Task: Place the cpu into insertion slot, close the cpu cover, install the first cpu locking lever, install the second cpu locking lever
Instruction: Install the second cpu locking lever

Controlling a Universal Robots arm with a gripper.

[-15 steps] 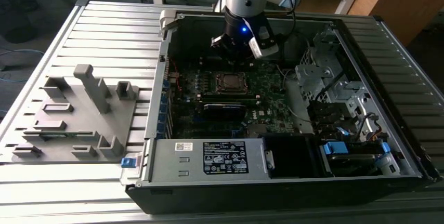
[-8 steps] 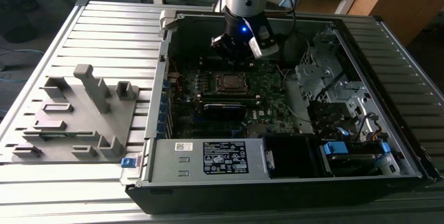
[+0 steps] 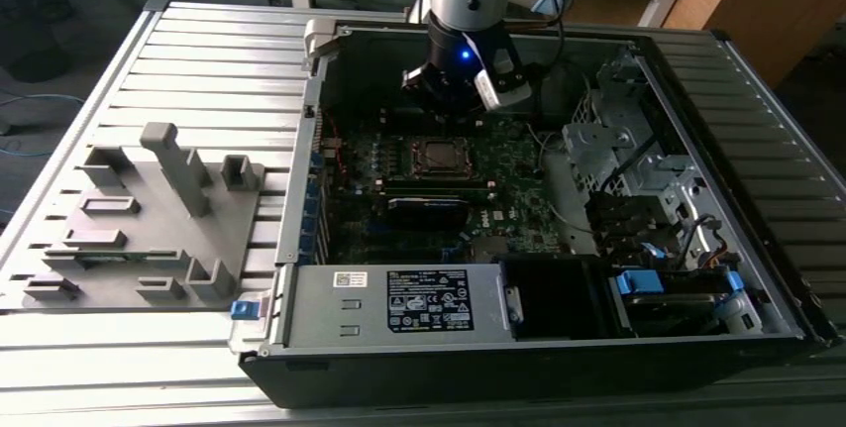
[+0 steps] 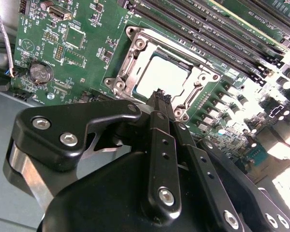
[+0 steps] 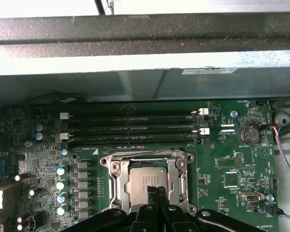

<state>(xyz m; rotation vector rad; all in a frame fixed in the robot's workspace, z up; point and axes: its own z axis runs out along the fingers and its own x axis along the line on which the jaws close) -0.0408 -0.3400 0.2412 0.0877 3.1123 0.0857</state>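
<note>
The cpu [image 5: 144, 180] lies flat in the insertion slot [image 5: 115, 166] on the green motherboard, its silvery face [image 4: 157, 72] showing. The cpu cover [image 5: 182, 180] lies down around it as a metal frame [image 4: 128, 65]. A thin wire lever [image 5: 145, 153] runs along the frame's edge by the memory slots. My gripper [image 4: 159, 93] hovers just over the near edge of the chip, its black fingers pressed together with nothing between them; the tips also appear in the first wrist view [image 5: 155, 189]. In the exterior view the gripper [image 3: 451, 110] hangs inside the open case, just behind the socket [image 3: 439, 156].
Long black memory slots [image 5: 130, 128] lie beside the socket, and a coin battery [image 5: 248, 134] sits farther off. The case wall [image 5: 145, 72] rises close behind. A power supply [image 3: 396, 298] and drive cage [image 3: 621, 140] fill the case; a grey fixture [image 3: 146, 219] stands outside, at the exterior view's left.
</note>
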